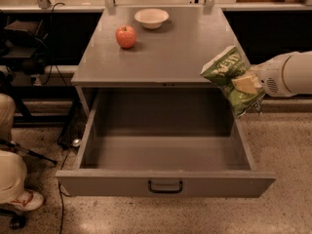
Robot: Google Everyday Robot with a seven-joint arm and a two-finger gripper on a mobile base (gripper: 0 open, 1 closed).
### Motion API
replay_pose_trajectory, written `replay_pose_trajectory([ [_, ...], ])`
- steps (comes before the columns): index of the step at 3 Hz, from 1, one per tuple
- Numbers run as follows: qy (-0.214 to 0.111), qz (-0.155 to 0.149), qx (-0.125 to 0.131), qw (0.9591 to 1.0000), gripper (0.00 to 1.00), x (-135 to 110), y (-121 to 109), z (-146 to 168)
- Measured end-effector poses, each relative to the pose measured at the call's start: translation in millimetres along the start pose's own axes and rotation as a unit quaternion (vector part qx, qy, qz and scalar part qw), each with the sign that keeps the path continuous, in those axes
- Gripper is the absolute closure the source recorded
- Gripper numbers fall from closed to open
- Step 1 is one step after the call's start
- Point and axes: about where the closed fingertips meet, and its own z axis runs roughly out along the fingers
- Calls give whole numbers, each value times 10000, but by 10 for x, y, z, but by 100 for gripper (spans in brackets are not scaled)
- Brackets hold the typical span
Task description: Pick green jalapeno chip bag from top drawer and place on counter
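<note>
The green jalapeno chip bag hangs in the air at the counter's right front corner, above the right side of the open top drawer. My gripper reaches in from the right on a white arm and is shut on the bag's right side. The drawer is pulled fully out and its inside looks bare; its dark bar handle sits at the centre of the front panel. The grey counter lies just left of and behind the bag.
A red apple and a white bowl stand on the back part of the counter. A person's leg and shoe are at the lower left on the speckled floor. Cables and dark gear lie to the left of the cabinet.
</note>
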Motion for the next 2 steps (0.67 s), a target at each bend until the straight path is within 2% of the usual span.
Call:
replay_pose_trajectory([
  [1, -594, -119, 66, 9981, 100, -482, -153, 250],
  [2, -1135, -253, 54, 9932, 100, -976, -263, 541],
])
